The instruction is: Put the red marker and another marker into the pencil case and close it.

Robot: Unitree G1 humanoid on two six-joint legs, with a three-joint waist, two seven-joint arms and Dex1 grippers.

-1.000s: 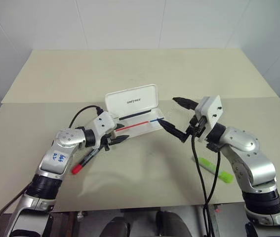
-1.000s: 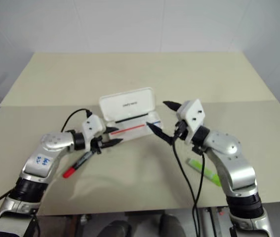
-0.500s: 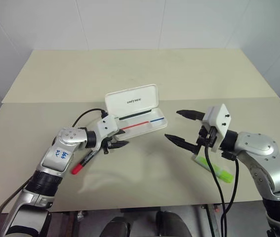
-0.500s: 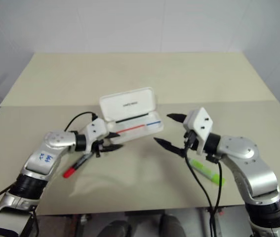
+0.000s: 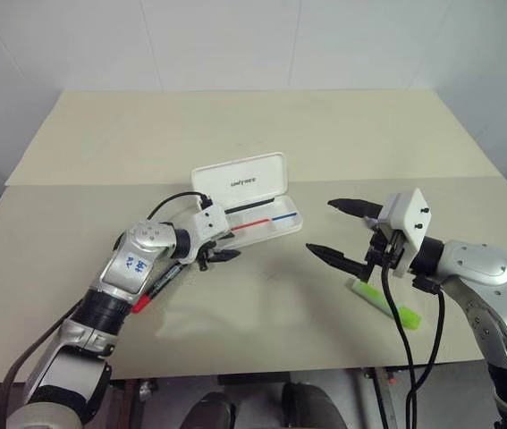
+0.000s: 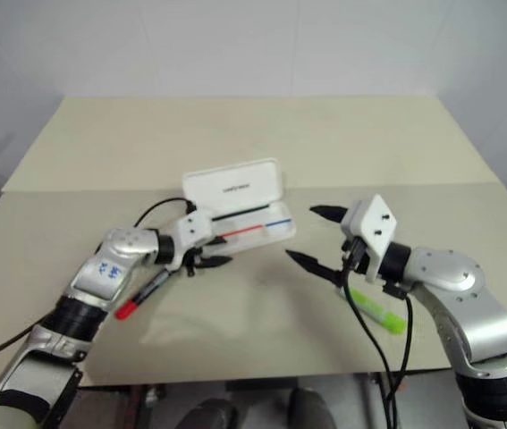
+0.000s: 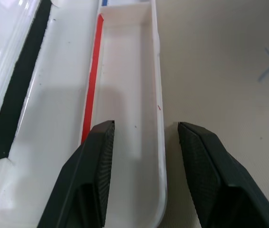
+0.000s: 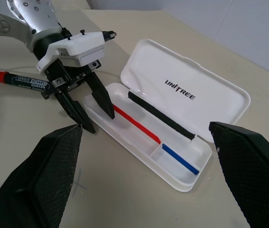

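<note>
Lying open mid-table, the pencil case [image 5: 255,210] has its lid propped up and its tray empty. Behind the left gripper [image 5: 222,256], beside that forearm, the red marker [image 5: 156,288] lies on the table, red cap toward the robot. The lime-green marker [image 5: 385,302] lies apparently just beneath the right gripper [image 5: 342,234], the nearer one. Left fingers half spread over the tray's end, right fingers spread wide; both hold nothing.
</note>
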